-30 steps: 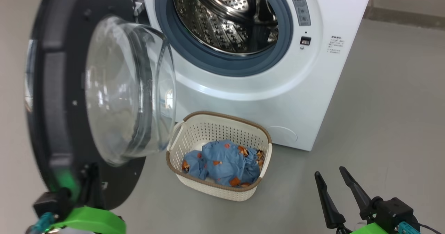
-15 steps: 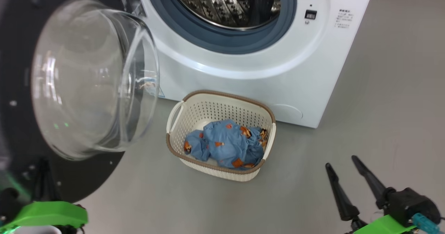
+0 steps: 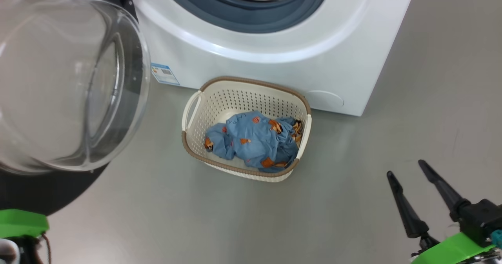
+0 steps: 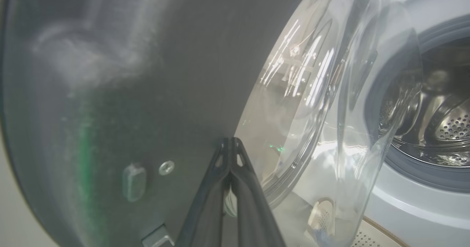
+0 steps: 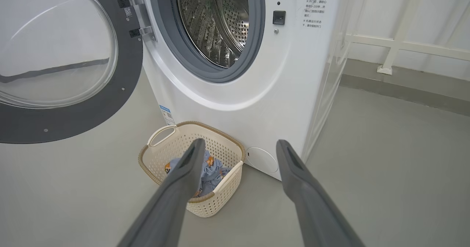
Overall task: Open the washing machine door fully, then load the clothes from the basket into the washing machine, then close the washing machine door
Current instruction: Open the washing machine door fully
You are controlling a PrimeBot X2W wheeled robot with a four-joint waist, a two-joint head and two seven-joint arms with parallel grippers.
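Note:
The washing machine stands at the top of the head view with its steel drum exposed. The washing machine door hangs wide open at the left, glass bowl bulging toward me. My left gripper is shut with nothing in it, and its tips sit close against the door's black inner rim. On the floor before the machine sits the basket, holding the blue clothes. Right of the basket and nearer to me, my right gripper hovers open and empty over the floor.
Grey floor stretches in front of and to the right of the basket. A white railing and a wall run behind the machine's right side. The open door's black rim reaches low beside the basket's left.
The head camera has tilted down, so everything sits higher in the picture. The door has swung further open to the left with my shut left gripper at it. The right gripper stays open.

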